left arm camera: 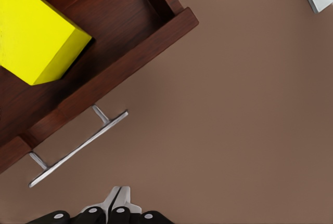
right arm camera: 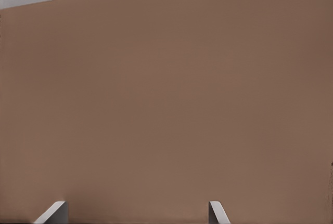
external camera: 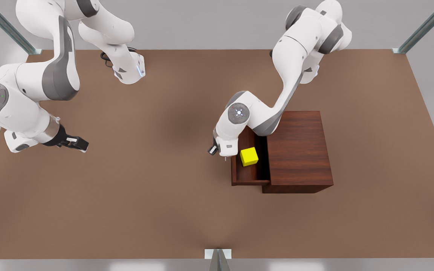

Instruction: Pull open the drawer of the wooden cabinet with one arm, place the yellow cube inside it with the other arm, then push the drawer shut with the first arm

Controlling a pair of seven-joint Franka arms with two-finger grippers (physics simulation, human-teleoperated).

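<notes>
Yellow cube (external camera: 249, 156) in open grained-wood drawer (external camera: 239, 177); left pincer (left arm camera: 117, 199) closed beside handle (left arm camera: 78, 148).

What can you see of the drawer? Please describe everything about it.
The drawer is a dark reddish-brown wooden tray with visible grain, pulled out of the wooden cabinet toward the front view's left. A slim silver bar handle on two posts sits on its front. The yellow cube rests inside. The left gripper, fingers shut, is close before the handle, not touching it.
</notes>
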